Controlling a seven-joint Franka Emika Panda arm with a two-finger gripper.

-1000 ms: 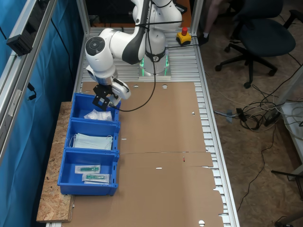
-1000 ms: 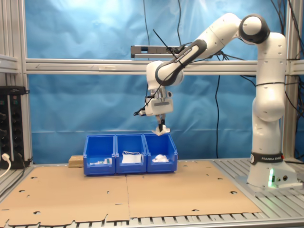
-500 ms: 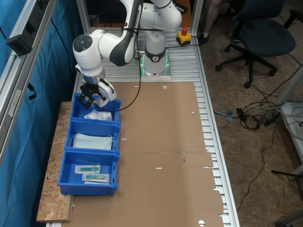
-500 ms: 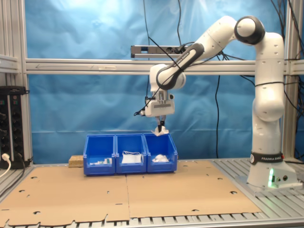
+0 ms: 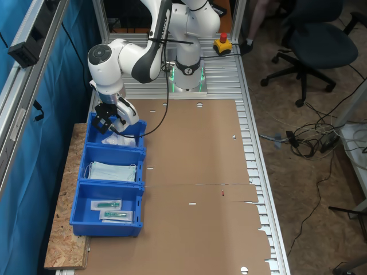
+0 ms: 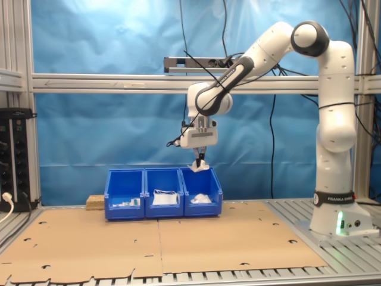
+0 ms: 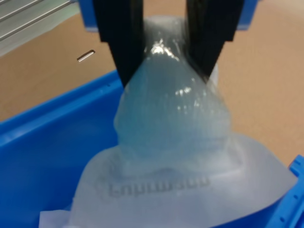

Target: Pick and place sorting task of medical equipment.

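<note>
While my black two-fingered gripper [image 7: 164, 52] pinched the white crinkly sealed packet with its rounded bulge [image 7: 173, 142] by one end, the packet hung straight below the fingers, directly over the end blue plastic bin [image 5: 135, 126]; I judged only release remained.

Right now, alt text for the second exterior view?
A white robot arm holds its claw shut on a small white packet above the end blue bin nearest the arm's base, in a row of three bins at the back of a cardboard-covered table, against a blue backdrop.
</note>
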